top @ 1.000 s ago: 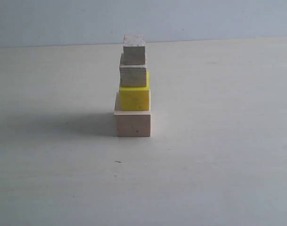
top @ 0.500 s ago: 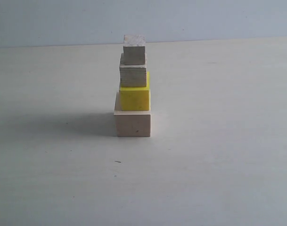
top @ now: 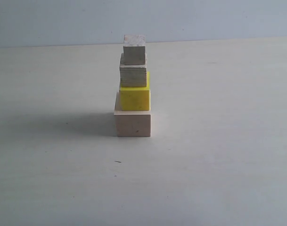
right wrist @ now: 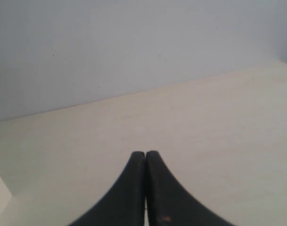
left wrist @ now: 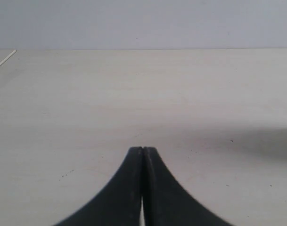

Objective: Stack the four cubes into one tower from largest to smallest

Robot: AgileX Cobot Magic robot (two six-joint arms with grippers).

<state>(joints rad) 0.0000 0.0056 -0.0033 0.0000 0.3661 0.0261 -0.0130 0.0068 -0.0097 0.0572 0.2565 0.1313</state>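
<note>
A: Where do the four cubes sit?

B: All in one column. The pale wood cube [top: 133,124] rests on the table [top: 218,155] as the base. The yellow cube [top: 134,99] sits directly on it, the greyish cube [top: 133,75] is one tier higher, and the smallest cube [top: 134,52] is at the very top.

A: Why that order?

B: Each wider face carries a narrower block, so the weight bears down inside the footprint of the pale wood cube. The upper three are not perfectly centred over it. They look nudged a little toward its right edge in the exterior view, yet none overhangs it.

A: And the arms?

B: Neither shows in the exterior view, so both are well apart from the pale wood cube. The left gripper [left wrist: 142,149] has its jaws pressed together with nothing between them, and the right gripper [right wrist: 145,153] is the same. Each wrist camera sees only bare tabletop and wall beyond its fingertips, and no cube.

A: Why closed and far off?

B: Probably because nothing is left to pick up. The tower [top: 133,87] reads as finished, largest to smallest, and keeping clear of the pale wood cube avoids bumping a stack that a light knock could topple.
</note>
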